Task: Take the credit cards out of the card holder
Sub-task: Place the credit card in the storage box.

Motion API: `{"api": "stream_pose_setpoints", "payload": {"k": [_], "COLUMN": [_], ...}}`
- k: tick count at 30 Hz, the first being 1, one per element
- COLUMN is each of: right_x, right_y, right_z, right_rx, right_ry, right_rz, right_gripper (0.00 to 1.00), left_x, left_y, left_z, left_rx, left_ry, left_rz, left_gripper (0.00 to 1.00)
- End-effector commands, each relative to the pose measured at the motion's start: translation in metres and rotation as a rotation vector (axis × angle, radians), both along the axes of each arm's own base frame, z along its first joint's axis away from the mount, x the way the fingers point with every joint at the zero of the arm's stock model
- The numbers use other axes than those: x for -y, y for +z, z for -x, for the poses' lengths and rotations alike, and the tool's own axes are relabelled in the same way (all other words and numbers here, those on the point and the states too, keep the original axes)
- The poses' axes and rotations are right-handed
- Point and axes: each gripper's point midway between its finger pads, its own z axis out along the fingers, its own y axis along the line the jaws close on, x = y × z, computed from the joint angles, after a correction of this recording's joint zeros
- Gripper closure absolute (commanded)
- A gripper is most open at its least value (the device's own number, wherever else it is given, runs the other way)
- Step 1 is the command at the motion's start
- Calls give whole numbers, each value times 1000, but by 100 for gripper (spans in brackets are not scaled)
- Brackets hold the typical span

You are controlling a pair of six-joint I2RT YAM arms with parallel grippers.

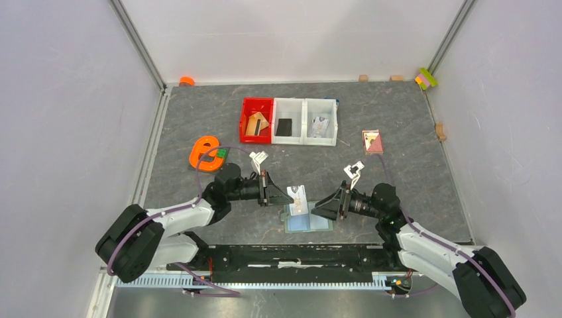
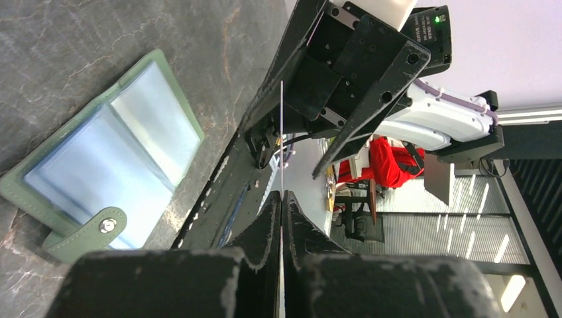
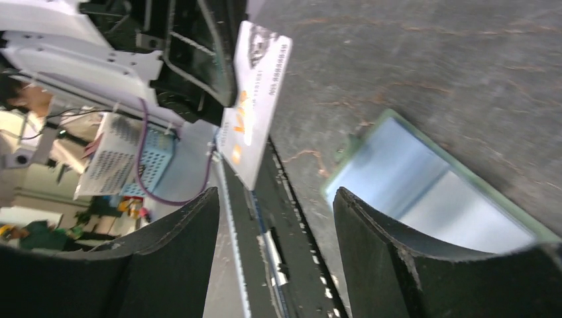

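The card holder [image 1: 307, 222] lies on the table [image 1: 411, 192] near its front edge, between the left gripper [image 1: 285, 197] and the right gripper [image 1: 323, 207]. A credit card [image 1: 299, 199] sits in the left gripper, just behind the holder. Farther back stands a row of bins [image 1: 304, 120], a flat square item [image 1: 372, 141] to its right.

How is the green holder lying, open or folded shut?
Open: the holder lies spread flat, its pale inside facing up.

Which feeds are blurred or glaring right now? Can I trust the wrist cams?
Right wrist: soft and smeared, card holder pockets washed out by pale glare. Left wrist: sharp, but the credit card shows only edge-on. Top external: evenly lit, crisp.
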Motion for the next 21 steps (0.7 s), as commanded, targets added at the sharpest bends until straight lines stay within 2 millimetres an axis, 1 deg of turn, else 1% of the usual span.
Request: {"api": "stream_pose_setpoints", "payload": {"k": [1, 2, 5, 11, 13, 15, 17, 19, 20, 21], "right_x": [-11, -13, -16, -24, -27, -29, -30, -31, -32, -32], "right_y": [41, 45, 50, 60, 62, 64, 67, 69, 70, 69], "right_z": [11, 12, 11, 4, 1, 0, -2, -3, -3, -4], "right_rx": [54, 55, 46, 40, 35, 30, 28, 26, 24, 20], "right_ry": [84, 91, 96, 91, 91, 96, 95, 96, 95, 94], "right_rz": [-142, -153, -170, -181, -184, -186, -195, -203, -204, -201], "right_gripper": [34, 35, 42, 57, 59, 65, 66, 76, 86, 93], "left_x": [5, 6, 7, 12, 14, 15, 17, 18, 19, 19], "left_y": [31, 32, 34, 39, 40, 40, 42, 43, 43, 43], "left_z": [2, 3, 3, 5, 6, 6, 6, 6, 6, 6], "left_rx": [39, 38, 40, 47, 51, 52, 55, 53, 52, 52], "left_ry": [-29, -34, -35, -56, -59, -57, -61, -66, -69, -71], "left_rz": [99, 101, 104, 111, 115, 115, 121, 127, 128, 129], "left_gripper": [98, 98, 98, 98, 98, 98, 98, 98, 98, 98]}}
